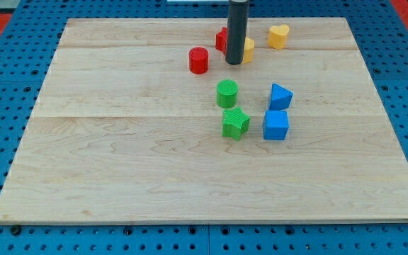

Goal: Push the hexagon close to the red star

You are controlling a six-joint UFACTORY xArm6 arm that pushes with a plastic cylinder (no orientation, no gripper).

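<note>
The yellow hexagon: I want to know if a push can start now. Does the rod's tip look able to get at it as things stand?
Probably yes. My tip already stands against the yellow hexagon, at its left edge in the view, with nothing between them. The red star sits partly hidden behind the rod.

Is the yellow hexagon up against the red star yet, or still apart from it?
Cannot tell. My tip and rod stand between the yellow block and the red block, hiding the facing sides of both.

You have a green cylinder (227,93) above a green star (235,122), two blue blocks (280,95) (275,125) on their right, and a yellow heart (278,35) near the wooden board's (119,177) top edge.
</note>
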